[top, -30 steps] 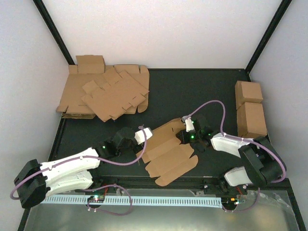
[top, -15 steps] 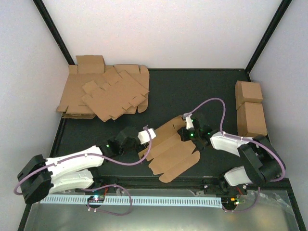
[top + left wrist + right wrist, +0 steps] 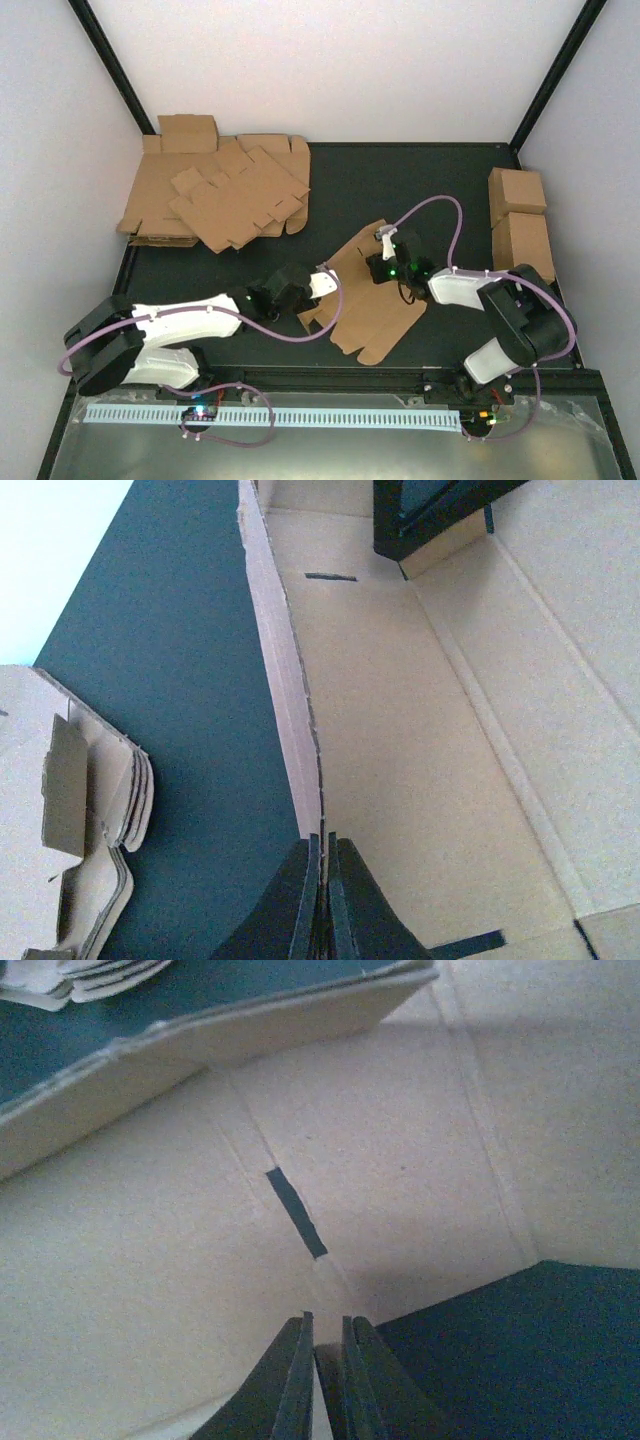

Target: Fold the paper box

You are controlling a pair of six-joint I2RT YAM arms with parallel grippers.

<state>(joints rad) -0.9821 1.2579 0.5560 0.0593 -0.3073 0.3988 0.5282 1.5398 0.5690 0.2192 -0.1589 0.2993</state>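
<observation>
Top view: one paper box (image 3: pixel 365 300), still a mostly flat die-cut sheet, lies on the dark worktop (image 3: pixel 400 190) near its front edge, between the two arms. One heap of overlapping cardboard sheets (image 3: pixel 215 195) fills the far left corner. Two closed cardboard cuboids (image 3: pixel 517 192) (image 3: pixel 523 248) stand one behind the other at the right edge, well apart from the box.

Two arms are in view. The left arm stretches low from the front left corner towards the centre, and its left hand (image 3: pixel 330 285) meets the sheet's left edge. The right arm bends back from the front right, and its right hand (image 3: pixel 380 255) sits over the sheet's far part.

Left wrist view: this shows what the top view cannot. The left side panel of the box stands raised off the worktop, and the left hand (image 3: pixel 322 845) is pinched closed on the near end of that panel's thin edge. One short slot (image 3: pixel 330 577) is cut into the floor panel. The heap's rounded tabs show at the left, and a dark shape, apparently the other hand, shows at the far end of the panel.

Right wrist view: the right hand (image 3: pixel 325 1325) points down at a corner of the sheet, its fingers (image 3: pixel 290 1380) drawn almost together with a pale sliver of cardboard between them, not gripping the box. One slot (image 3: pixel 297 1212) lies on a crease just ahead of the fingertips. A raised flap crosses the top, with a corner of the heap beyond it.
</observation>
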